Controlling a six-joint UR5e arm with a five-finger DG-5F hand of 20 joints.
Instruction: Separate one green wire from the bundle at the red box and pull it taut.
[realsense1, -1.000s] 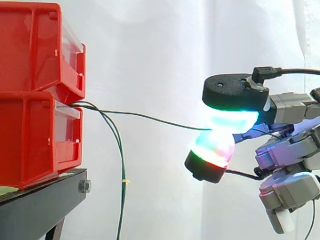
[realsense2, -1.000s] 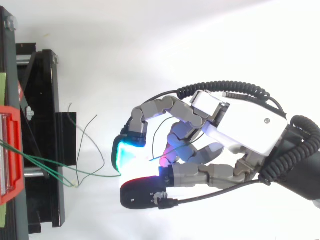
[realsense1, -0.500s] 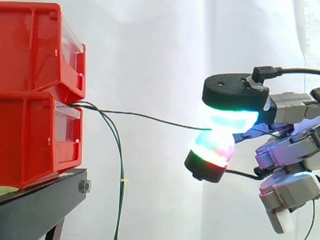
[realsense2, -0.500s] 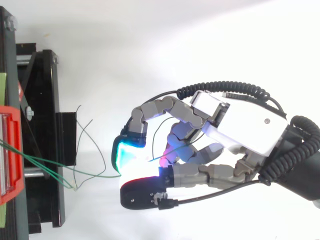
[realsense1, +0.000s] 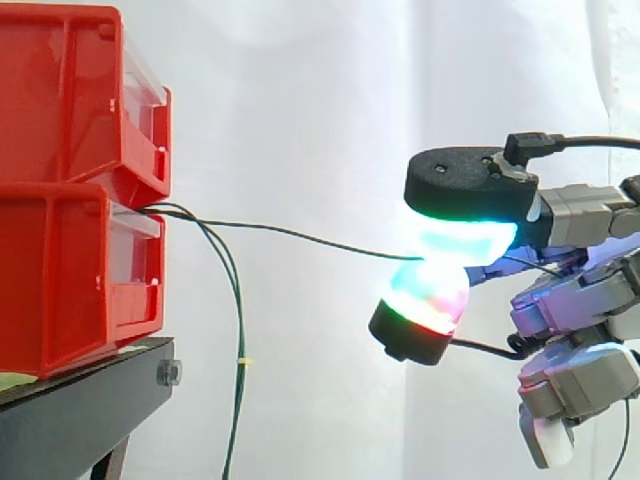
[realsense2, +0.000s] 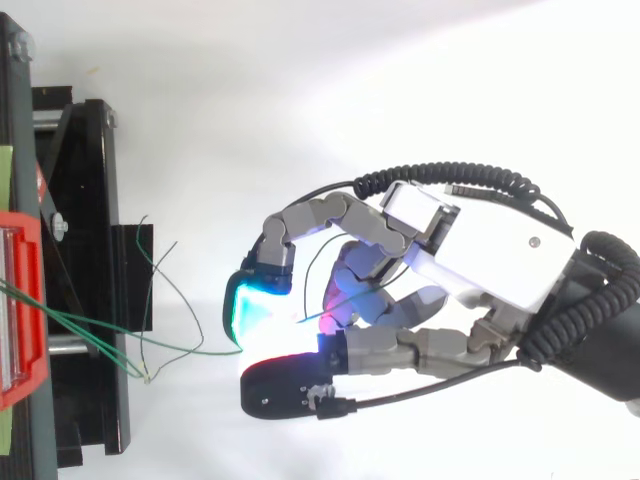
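Note:
A single green wire (realsense1: 300, 238) runs almost straight from the gap between the two stacked red bins (realsense1: 70, 185) to my hand (realsense1: 560, 300), sagging slightly on the way. Two glowing fingertips (realsense1: 435, 295) pinch the wire's end, one cyan-green pad above, one red-green pad below. In the top view the same wire (realsense2: 190, 351) reaches the pinch point beside the cyan pad, and the hand (realsense2: 470, 265) lies at the right. The rest of the bundle (realsense1: 238, 340) hangs down from the bins in a loop, tied with a small yellow band.
The red bins stand on a black stand (realsense1: 90, 410) at the left edge. Loose thin wire ends (realsense2: 160, 270) curl beside the stand in the top view. A white curtain backs the scene.
The hand and the pinched wire hold still. The hanging bundle has swung a little to the left, and its loose ends have shifted in the top view.

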